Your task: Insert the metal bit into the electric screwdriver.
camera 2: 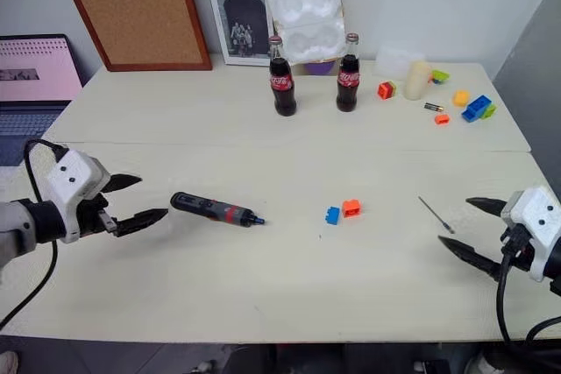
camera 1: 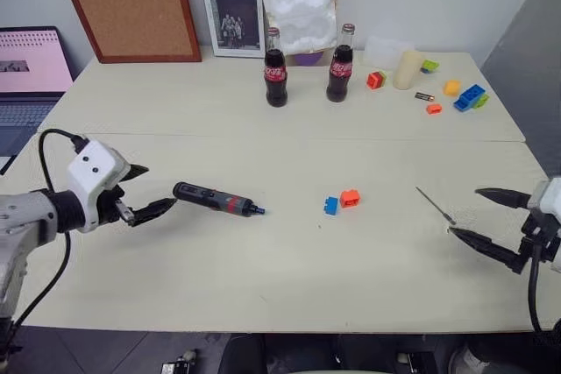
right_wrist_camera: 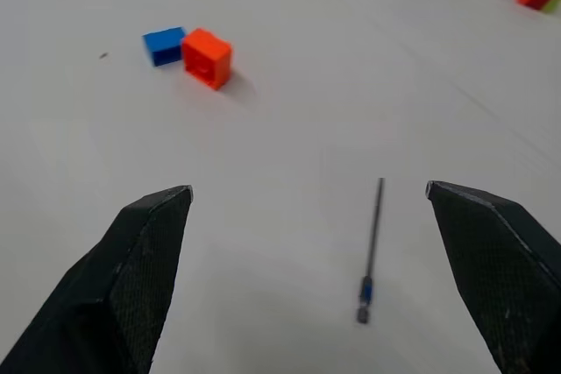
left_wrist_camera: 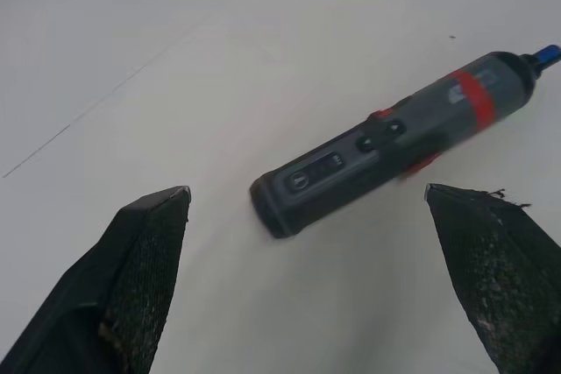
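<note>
Both grippers sit closest to me, the left gripper (camera 1: 151,190) and the right gripper (camera 2: 473,229), each with jaws spread wide and holding nothing. I see the electric screwdriver (camera 1: 216,199) lying flat on the desk (camera 1: 289,278) just ahead of the left jaws, blue tip pointing away from them. Over on my right, the metal bit (camera 2: 435,215) lies on the desk just beside the right jaws. Between the two, an orange block (camera 1: 350,198) touches a blue block (camera 1: 330,206); neither blocks either tool. Farther back stand two cola bottles (camera 1: 275,72), with more toy blocks (camera 1: 471,97) and a small battery (camera 1: 424,95).
</note>
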Controlling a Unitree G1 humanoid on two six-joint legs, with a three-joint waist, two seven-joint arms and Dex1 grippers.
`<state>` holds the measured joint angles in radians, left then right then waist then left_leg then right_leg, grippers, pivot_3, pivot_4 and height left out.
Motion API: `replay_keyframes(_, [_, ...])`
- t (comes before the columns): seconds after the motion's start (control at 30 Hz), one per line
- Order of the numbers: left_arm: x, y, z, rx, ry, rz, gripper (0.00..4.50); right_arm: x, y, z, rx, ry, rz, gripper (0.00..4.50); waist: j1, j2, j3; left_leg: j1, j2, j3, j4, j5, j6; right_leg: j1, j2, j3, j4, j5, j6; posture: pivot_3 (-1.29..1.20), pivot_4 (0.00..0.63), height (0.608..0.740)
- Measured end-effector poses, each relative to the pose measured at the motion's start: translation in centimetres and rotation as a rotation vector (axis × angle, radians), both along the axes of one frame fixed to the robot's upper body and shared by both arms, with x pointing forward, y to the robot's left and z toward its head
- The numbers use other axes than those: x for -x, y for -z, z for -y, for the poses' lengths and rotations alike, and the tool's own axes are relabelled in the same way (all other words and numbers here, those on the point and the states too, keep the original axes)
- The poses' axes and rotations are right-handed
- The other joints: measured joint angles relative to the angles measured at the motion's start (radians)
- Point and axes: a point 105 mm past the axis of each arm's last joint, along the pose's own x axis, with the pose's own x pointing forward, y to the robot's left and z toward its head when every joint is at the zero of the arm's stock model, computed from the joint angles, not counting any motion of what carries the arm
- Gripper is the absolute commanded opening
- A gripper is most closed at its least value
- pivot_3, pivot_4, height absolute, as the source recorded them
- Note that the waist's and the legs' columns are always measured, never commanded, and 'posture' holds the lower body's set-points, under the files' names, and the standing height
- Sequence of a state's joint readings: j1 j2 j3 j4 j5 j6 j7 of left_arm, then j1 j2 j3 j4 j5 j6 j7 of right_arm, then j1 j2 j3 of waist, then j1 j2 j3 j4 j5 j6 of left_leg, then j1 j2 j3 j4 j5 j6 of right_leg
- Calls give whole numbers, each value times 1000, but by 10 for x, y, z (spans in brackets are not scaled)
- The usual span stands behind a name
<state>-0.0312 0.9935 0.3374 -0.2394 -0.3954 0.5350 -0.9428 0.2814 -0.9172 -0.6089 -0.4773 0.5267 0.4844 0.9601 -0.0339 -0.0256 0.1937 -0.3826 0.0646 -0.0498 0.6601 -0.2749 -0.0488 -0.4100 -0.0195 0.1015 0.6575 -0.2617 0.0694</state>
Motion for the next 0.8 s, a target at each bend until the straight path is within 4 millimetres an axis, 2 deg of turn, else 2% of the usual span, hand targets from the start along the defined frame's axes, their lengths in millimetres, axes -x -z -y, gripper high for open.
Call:
replay_keyframes(0.23, [2,4,6,19,3,38,4468,-15,-2,7,37,-8,30,4500,-1,0,0,0,0,0,0,0,0,0,0,0,0,0,0,0,150,740])
replay_keyframes(0.53, [7,-3,9,36,61,82,4468,-26,-8,-10,27,-71,57,4500,0,0,0,0,0,0,0,0,0,0,0,0,1,0,0,0,150,740])
replay_keyframes(0.63, [3,-11,24,45,116,107,4468,-31,-15,-25,13,-127,76,4500,0,0,0,0,0,0,1,0,0,0,0,0,2,0,0,0,150,740])
replay_keyframes(0.73, [4,-23,50,56,229,137,4468,-37,-19,-44,7,-187,88,4500,0,0,0,0,0,0,1,0,0,1,0,0,2,1,1,0,150,740])
replay_keyframes(0.8, [9,-25,73,58,349,115,4468,-48,-17,-65,27,-258,77,4500,-2,0,0,1,0,0,1,0,0,0,0,0,2,3,4,0,150,740])
